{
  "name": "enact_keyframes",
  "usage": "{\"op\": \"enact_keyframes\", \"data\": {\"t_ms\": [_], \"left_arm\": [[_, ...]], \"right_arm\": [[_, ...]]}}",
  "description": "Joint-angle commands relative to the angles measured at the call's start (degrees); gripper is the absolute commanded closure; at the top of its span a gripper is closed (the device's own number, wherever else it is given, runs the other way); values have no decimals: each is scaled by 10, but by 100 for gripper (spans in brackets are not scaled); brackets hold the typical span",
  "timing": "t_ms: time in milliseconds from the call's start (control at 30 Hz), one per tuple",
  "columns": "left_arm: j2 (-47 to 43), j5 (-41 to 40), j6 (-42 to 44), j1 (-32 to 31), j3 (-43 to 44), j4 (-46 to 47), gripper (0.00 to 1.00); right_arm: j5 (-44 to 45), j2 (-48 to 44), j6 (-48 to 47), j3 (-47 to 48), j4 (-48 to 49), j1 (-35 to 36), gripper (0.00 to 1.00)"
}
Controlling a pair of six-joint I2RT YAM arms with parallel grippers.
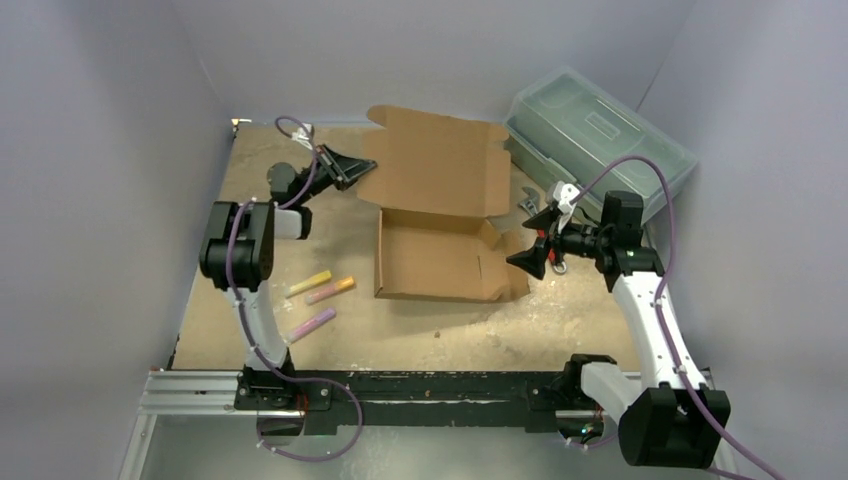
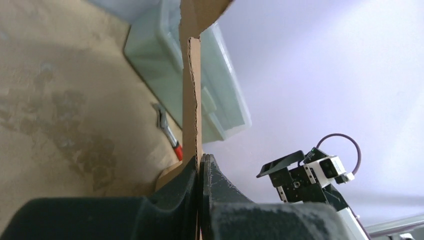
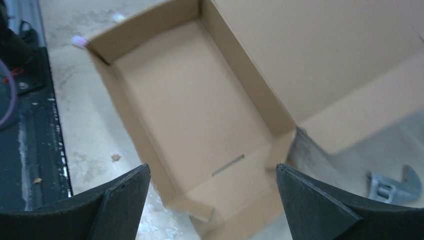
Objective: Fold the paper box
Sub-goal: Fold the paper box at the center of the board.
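now the paper box point(image 1: 440, 215) sits in the middle of the bench point(image 1: 450, 335), its shallow tray only partly formed and open upward, the lid panel standing open behind it toward the far wall. the left claw point(image 1: 366, 168) is pinched tight on the lid's left edge, with the cardboard sandwiched between its fingers point(image 2: 230, 200). the right claw point(image 1: 535, 240) hangs just beside the tray's right end, spread wide with nothing in it. a wrench point(image 1: 527, 203) lies just behind that claw, near a see-through plastic toolbox point(image 1: 600, 135) at the far right. three coloured sticks point(image 1: 320, 290) lie left of the box.
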Motion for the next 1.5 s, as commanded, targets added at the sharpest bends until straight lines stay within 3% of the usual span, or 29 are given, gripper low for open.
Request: {"op": "enact_keyframes", "data": {"t_ms": [0,200,367,500,667,900,1233,1467], "left_arm": [[-112,-24,57,30,-74,69,100],[-264,-64,253,41,-175,-87,100],[-378,-119,356,29,-249,-140,100],[-435,-141,448,-11,-242,-234,100],[-480,-170,522,-43,-241,-310,100],[-503,-195,532,-55,-245,-333,100],[-544,-260,535,-59,-265,-349,100],[-555,-270,520,-61,-278,-327,100]], "right_arm": [[76,-29,7,-7,19,-3,1],[185,7,159,-39,151,-2,2],[215,113,161,0,157,34,9],[269,191,158,49,156,101,13],[310,254,174,63,179,109,16],[344,229,162,29,162,108,20],[280,224,102,15,69,108,31],[285,278,95,36,40,140,40]]}}
